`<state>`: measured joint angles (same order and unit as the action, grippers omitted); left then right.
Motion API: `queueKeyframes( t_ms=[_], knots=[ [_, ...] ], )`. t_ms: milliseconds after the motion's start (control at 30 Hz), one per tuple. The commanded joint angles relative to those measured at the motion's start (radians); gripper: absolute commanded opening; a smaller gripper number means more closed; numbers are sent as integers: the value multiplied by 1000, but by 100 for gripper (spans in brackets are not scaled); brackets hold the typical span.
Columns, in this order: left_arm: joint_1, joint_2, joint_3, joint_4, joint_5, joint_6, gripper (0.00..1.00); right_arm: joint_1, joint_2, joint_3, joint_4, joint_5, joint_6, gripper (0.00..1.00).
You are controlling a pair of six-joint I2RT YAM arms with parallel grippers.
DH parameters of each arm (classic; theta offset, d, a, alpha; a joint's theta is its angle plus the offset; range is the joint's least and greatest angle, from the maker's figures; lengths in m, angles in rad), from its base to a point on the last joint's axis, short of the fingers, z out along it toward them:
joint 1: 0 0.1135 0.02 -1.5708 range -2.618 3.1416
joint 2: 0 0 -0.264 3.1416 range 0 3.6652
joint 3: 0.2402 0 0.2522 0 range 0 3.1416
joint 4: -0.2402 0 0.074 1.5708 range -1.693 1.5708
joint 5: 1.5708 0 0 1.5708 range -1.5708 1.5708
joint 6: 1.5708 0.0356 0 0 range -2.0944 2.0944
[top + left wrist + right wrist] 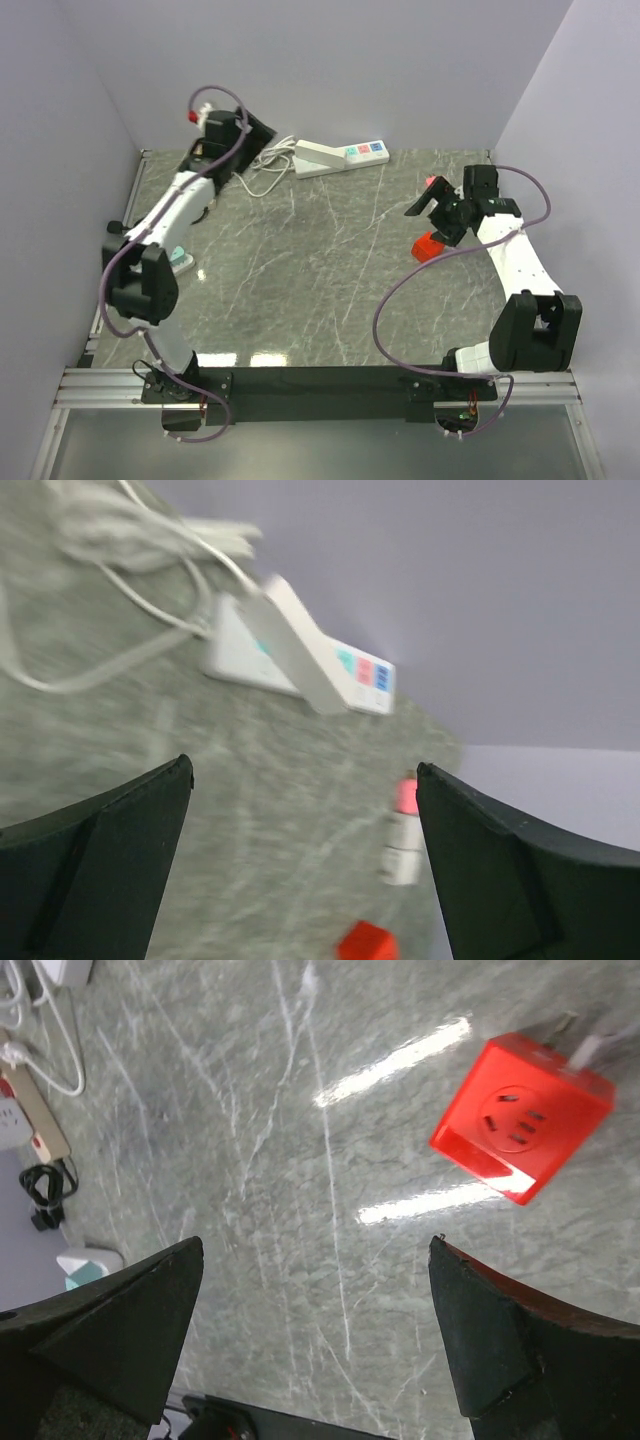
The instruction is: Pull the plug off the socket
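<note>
At the left edge of the right wrist view, a small black plug (42, 1222) on a coiled thin black cord (40, 1180) lies just past the end of a beige power strip (28, 1112). Whether they touch I cannot tell. My left gripper (247, 128) is raised at the back left, near the white power strip (340, 157), and its jaws (300, 770) are open and empty. My right gripper (430, 215) hovers open at the right. Nothing sits between its fingers (315, 1245), and the red cube socket (520, 1120) lies beyond its right finger.
The white power strip (300, 655) lies along the back wall with loose white cord (265, 172) beside it. A small white and teal object (181, 258) lies near the left arm. A small white and pink item (403, 830) stands near the red cube (368, 942). Walls close three sides.
</note>
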<state>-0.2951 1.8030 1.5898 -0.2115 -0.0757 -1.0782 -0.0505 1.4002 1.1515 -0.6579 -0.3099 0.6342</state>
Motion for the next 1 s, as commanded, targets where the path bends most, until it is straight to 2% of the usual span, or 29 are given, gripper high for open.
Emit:
queueKeyframes(
  t_ms=[0, 67, 133, 233, 400, 567, 833, 967],
  knots=[
    [114, -10, -47, -205, 11, 297, 99, 40, -7, 5, 41, -27, -18, 100],
    [175, 19, -34, -270, 10, 372, 98, 73, 2, 16, 43, -31, -16, 100],
    [212, 41, -21, -302, -48, 426, 97, 90, 11, 23, 41, -26, -18, 100],
    [240, 68, -2, -295, -102, 506, 98, 116, 19, 34, 41, -26, -15, 100],
    [257, 148, 114, -333, -157, 609, 99, 135, 31, 34, 46, -24, -11, 100],
    [281, 229, 193, -354, -213, 662, 99, 144, 46, 40, 44, -32, -11, 100],
    [323, 401, 360, -397, -162, 793, 99, 155, 74, 66, 35, -32, -8, 100],
    [324, 417, 355, -336, -115, 874, 99, 159, 82, 73, 34, -32, -7, 100]
  ],
)
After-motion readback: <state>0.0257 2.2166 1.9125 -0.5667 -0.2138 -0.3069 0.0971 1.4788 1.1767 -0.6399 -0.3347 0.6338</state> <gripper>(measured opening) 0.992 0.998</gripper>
